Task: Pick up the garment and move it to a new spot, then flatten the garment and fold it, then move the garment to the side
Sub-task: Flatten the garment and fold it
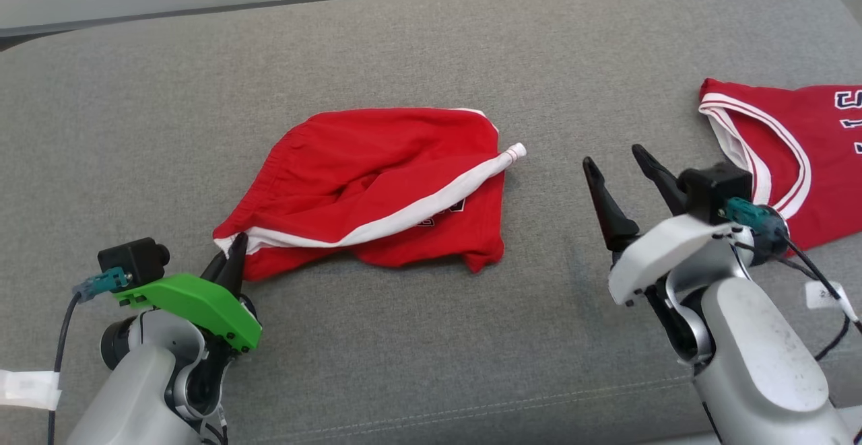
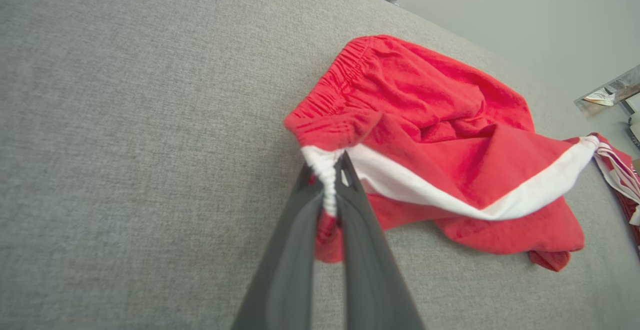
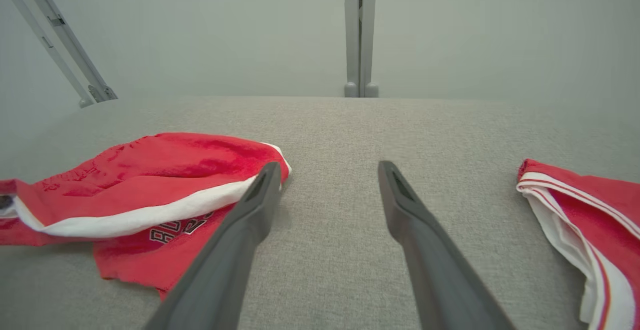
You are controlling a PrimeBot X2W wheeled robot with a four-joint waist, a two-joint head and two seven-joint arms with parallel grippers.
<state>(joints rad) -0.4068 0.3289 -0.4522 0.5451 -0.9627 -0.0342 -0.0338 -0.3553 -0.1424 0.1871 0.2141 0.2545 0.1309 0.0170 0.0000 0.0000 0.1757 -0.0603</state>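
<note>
Shorts (image 1: 377, 182), red with a white side stripe, crumpled in the middle of the head view on a grey fabric cushion (image 1: 404, 351). Left claw (image 1: 234, 246) at lower left, pinched tight on the lower-left corner of the shorts, at the junction of white stripe and elastic waistband. In the left wrist view, white cloth bunched between the two dark fingers (image 2: 290, 250).

Right claw (image 1: 613, 157) at centre right, spread wide and holding nothing, well apart from the shorts. Beyond it, at the right edge, a second red garment, a jersey (image 1: 788, 162).

Judged step: the very first, picking up, with the grip made and most of the cloth flat on the cushion. Next, probably: keep the pinched corner low at the cushion, while the right claw moves left and closes on the far end of the white stripe.
</note>
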